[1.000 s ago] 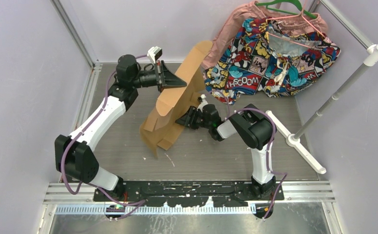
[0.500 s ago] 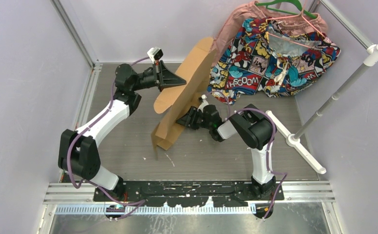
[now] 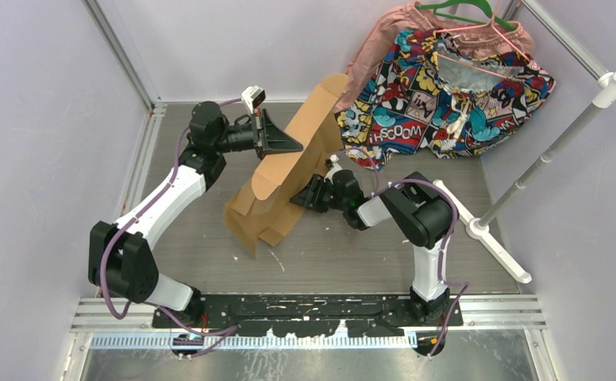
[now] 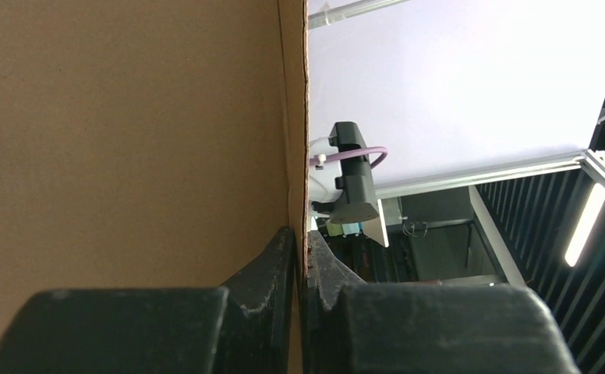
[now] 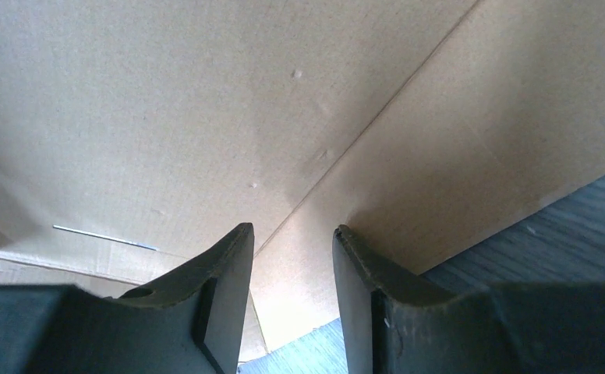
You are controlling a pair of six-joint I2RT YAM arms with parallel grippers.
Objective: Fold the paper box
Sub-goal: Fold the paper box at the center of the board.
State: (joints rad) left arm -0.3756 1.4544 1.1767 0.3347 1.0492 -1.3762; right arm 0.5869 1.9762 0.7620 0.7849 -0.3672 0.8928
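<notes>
Paper box [image 3: 289, 175] stands on edge on the table [image 3: 352, 246], leaning, running 7 to 1 o'clock. Left gripper [image 4: 299, 241] is pinched tight on its upper edge. Right gripper [image 5: 291, 230] is half-open and holds nothing, tips at the crease [image 5: 377, 121]; contact unclear. Brace the panel with left and press right squarely along the score.

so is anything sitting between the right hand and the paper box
Nothing visible. The open right hand faces the paper box close up, with only bare cardboard ahead of it; whether it touches cannot be told. The left hand is shut on the box's edge.
</notes>
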